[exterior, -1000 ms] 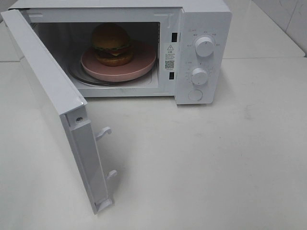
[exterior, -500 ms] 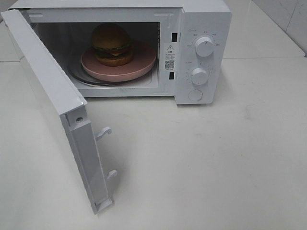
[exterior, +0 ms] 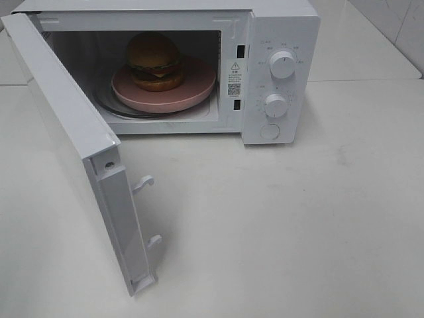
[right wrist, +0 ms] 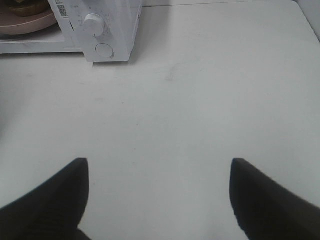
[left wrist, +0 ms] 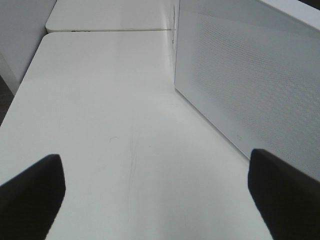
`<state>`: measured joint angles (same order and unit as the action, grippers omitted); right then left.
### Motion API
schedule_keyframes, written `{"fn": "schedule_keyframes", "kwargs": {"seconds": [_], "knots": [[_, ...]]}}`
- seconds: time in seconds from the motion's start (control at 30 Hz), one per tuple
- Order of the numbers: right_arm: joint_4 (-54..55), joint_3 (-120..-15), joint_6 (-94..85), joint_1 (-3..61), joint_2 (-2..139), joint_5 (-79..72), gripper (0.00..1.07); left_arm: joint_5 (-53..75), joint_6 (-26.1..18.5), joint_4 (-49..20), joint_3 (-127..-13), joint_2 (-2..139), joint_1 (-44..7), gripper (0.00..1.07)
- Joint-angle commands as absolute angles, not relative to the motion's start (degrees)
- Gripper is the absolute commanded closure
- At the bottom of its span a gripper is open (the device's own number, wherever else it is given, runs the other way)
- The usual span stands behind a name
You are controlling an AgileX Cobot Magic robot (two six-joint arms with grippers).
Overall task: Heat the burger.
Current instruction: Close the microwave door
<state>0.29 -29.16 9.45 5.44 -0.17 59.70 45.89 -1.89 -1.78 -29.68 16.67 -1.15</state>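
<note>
The burger, with a golden-brown bun, lettuce and a dark patty, sits on a round pink plate inside the open white microwave. The right wrist view catches a sliver of the burger and the plate's rim at its far corner. My right gripper is open and empty over bare table in front of the microwave's control side. My left gripper is open and empty too, high over the table beside a white perforated panel of the microwave. Neither gripper appears in the high view.
The microwave door is swung wide toward the front left, its latch hooks sticking out. Two white knobs and a round button sit on the right panel. White table spreads in front.
</note>
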Motion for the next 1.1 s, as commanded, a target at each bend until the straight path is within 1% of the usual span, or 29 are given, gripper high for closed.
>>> {"fn": "schedule_keyframes", "kwargs": {"seconds": [0.03, 0.33, 0.37, 0.4, 0.43, 0.47, 0.5, 0.53, 0.57, 0.6, 0.63, 0.67, 0.7, 0.73, 0.77, 0.8, 0.83, 0.9, 0.93, 0.97, 1.0, 1.03, 1.1], "knots": [[0.4, -29.11, 8.77, 5.21, -1.66, 59.3, 0.32, 40.51, -1.43, -1.26, -30.19, 21.49, -1.43, 0.16], [0.4, -29.11, 8.77, 5.21, -1.66, 59.3, 0.32, 34.03, -1.43, -1.32, -30.19, 33.75, -1.43, 0.17], [0.4, -29.11, 8.77, 5.21, -1.66, 59.3, 0.32, 31.86, -1.43, -2.23, -30.19, 36.67, -1.43, 0.24], [0.4, -29.11, 8.77, 5.21, -1.66, 59.3, 0.32, 30.88, -1.43, -2.75, -30.19, 38.16, -1.43, 0.28], [0.4, -29.11, 8.77, 5.21, -1.66, 59.3, 0.32, 30.88, -1.43, -2.75, -30.19, 38.16, -1.43, 0.28], [0.4, -29.11, 8.77, 5.21, -1.66, 59.3, 0.32, 28.48, -1.43, -4.58, -30.19, 40.79, -1.43, 0.4], [0.4, -29.11, 8.77, 5.21, -1.66, 59.3, 0.32, 27.16, -1.43, -5.73, -30.19, 42.23, -1.43, 0.47], [0.4, -29.11, 8.77, 5.21, -1.66, 59.3, 0.32, 27.16, -1.43, -5.73, -30.19, 42.23, -1.43, 0.47], [0.4, -29.11, 8.77, 5.21, -1.66, 59.3, 0.32, 24.87, -1.43, -7.51, -30.19, 44.86, -1.43, 0.61], [0.4, -29.11, 8.77, 5.21, -1.66, 59.3, 0.32, 24.06, -1.43, -7.79, -30.19, 46.29, -1.43, 0.67], [0.4, -29.11, 8.77, 5.21, -1.66, 59.3, 0.32, 24.06, -1.43, -7.79, -30.19, 46.29, -1.43, 0.67], [0.4, -29.11, 8.77, 5.21, -1.66, 59.3, 0.32, 22.86, -1.43, -7.91, -30.19, 49.33, -1.43, 0.78], [0.4, -29.11, 8.77, 5.21, -1.66, 59.3, 0.32, 22.86, -1.43, -7.91, -30.19, 49.33, -1.43, 0.78], [0.4, -29.11, 8.77, 5.21, -1.66, 59.3, 0.32, 21.03, -1.43, -7.96, -30.19, 52.2, -1.43, 0.9], [0.4, -29.11, 8.77, 5.21, -1.66, 59.3, 0.32, 20.0, -1.43, -8.02, -30.19, 53.8, -1.43, 0.97], [0.4, -29.11, 8.77, 5.21, -1.66, 59.3, 0.32, 20.0, -1.43, -8.02, -30.19, 53.8, -1.43, 0.97], [0.4, -29.11, 8.77, 5.21, -1.66, 59.3, 0.32, 17.59, -1.43, -8.88, -30.19, 56.32, -1.43, 1.07], [0.4, -29.11, 8.77, 5.21, -1.66, 59.3, 0.32, 11.75, -1.43, -10.43, -29.97, 59.47, -1.43, 1.07], [0.4, -29.11, 8.77, 5.21, -1.66, 59.3, 0.32, 11.75, -1.43, -10.43, -29.97, 59.47, -1.43, 1.07], [0.4, -29.11, 8.77, 5.21, -1.66, 59.3, 0.32, 8.54, -1.55, -10.66, -29.56, 60.5, -1.43, 1.07], [0.4, -29.11, 8.77, 5.21, -1.66, 59.3, 0.32, 2.23, -2.29, -10.6, -28.13, 62.22, -1.43, 1.07], [0.4, -29.11, 8.77, 5.21, -1.66, 59.3, 0.32, 2.23, -2.29, -10.6, -28.13, 62.22, -1.43, 1.07], [0.4, -29.11, 8.77, 5.21, -1.66, 59.3, 0.32, -5.27, -2.75, -10.43, -26.41, 64.29, -1.43, 1.07]]}}
